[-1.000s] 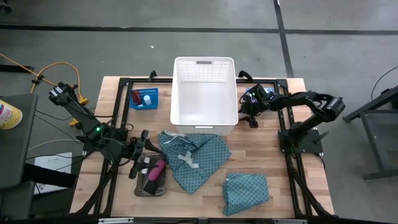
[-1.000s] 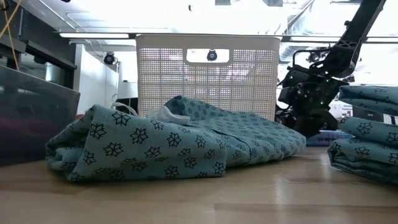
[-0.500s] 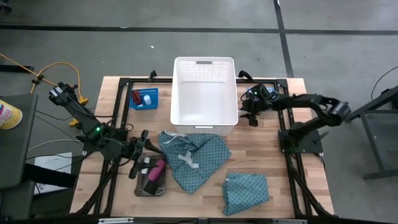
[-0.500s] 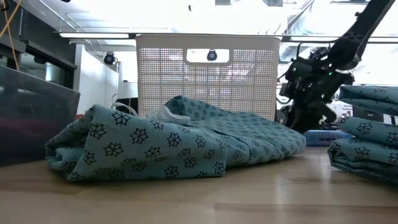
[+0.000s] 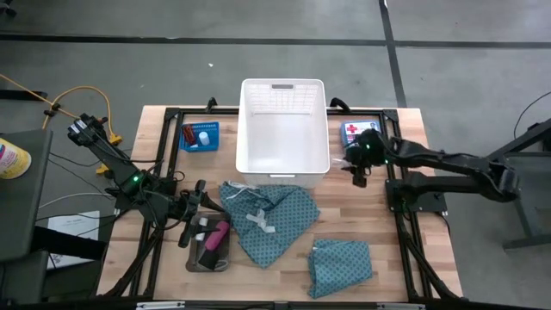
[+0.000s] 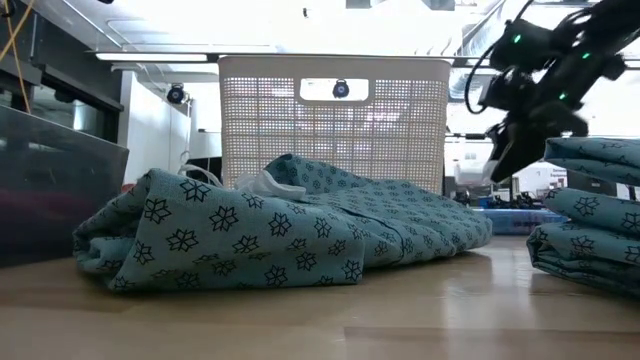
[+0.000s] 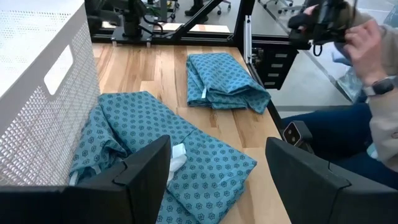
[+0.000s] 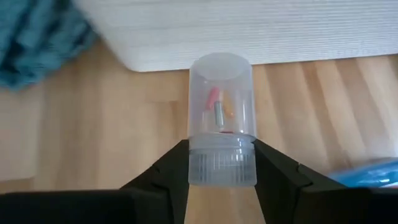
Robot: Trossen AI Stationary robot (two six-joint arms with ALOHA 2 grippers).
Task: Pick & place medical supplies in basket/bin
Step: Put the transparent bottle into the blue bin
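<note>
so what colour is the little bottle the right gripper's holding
Clear see-through plastic bottle with a ribbed cap; small red pieces show inside. Best seen in the right wrist view.

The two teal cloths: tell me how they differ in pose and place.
The near-basket cloth is spread out and rumpled, with white ties showing on top; the front cloth is folded into a compact bundle. The near-basket cloth lies right in front of the white basket, close to the grey tray; the front cloth sits apart near the table's front edge. Both share the same teal dotted print.

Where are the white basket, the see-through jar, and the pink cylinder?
white basket (image 5: 283, 169), high view, bare floor.
see-through jar (image 8: 221, 124), right wrist view, clear body.
pink cylinder (image 5: 217, 234), high view, its middle.
</note>
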